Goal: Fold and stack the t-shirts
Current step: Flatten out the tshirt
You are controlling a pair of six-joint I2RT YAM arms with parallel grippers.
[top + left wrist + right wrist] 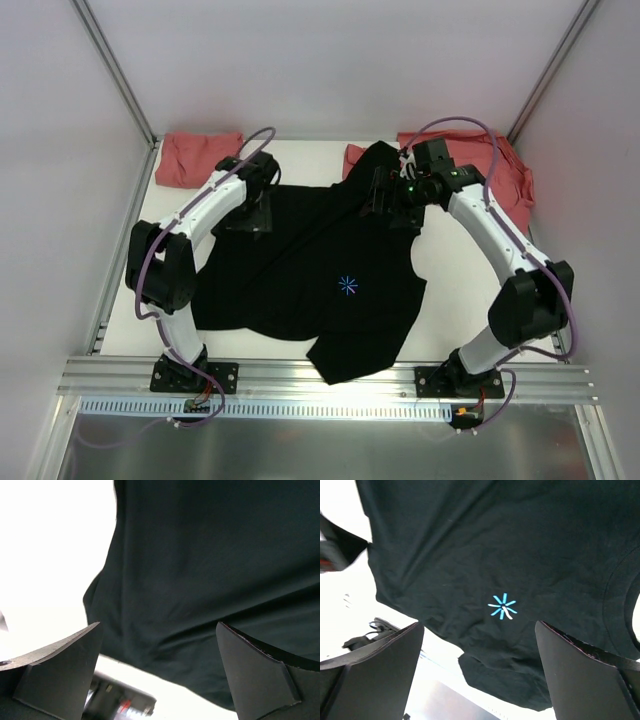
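Note:
The large black t-shirt (310, 270) lies spread and rumpled across the middle of the table, its light-blue starburst mark (347, 285) facing up. One flap hangs over the front edge. My left gripper (248, 212) is open over the shirt's back left part. In the left wrist view the black cloth (210, 570) lies beyond the spread fingers (60, 670), and nothing is between them. My right gripper (386, 200) is open over the shirt's back right part. The right wrist view shows the shirt (470, 545) and its mark (502, 606) below the open gripper (477, 672).
A folded salmon-red t-shirt (200, 157) lies at the back left corner. A second salmon-red t-shirt (505, 170) lies crumpled at the back right, partly under the right arm. White walls enclose the table. A metal rail (330, 380) runs along the front.

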